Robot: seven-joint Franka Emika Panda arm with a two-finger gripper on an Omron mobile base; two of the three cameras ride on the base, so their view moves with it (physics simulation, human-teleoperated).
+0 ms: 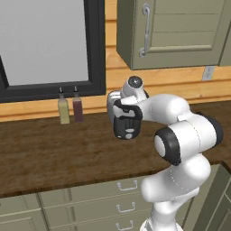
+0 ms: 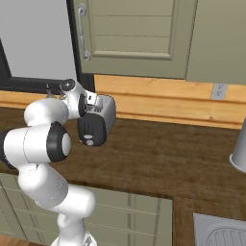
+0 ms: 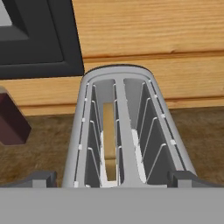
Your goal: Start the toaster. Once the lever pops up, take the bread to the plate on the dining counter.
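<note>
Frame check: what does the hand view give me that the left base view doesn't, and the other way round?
Hand view: the toaster seen from above with its two slots, the bread standing in the slot on the picture's left, and the open end effector with its tips flanking the toaster's near end. Left base view: the pale bottle, the wall cabinet, the outlet and the drawers. Both: the toaster, the dark red bottle, the black window frame and the wooden counter.

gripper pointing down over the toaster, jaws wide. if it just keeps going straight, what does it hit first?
Likely the toaster top: the open gripper looks down its slots, fingertips either side. The bread sits deeper in the left slot. Depth unclear.
</note>
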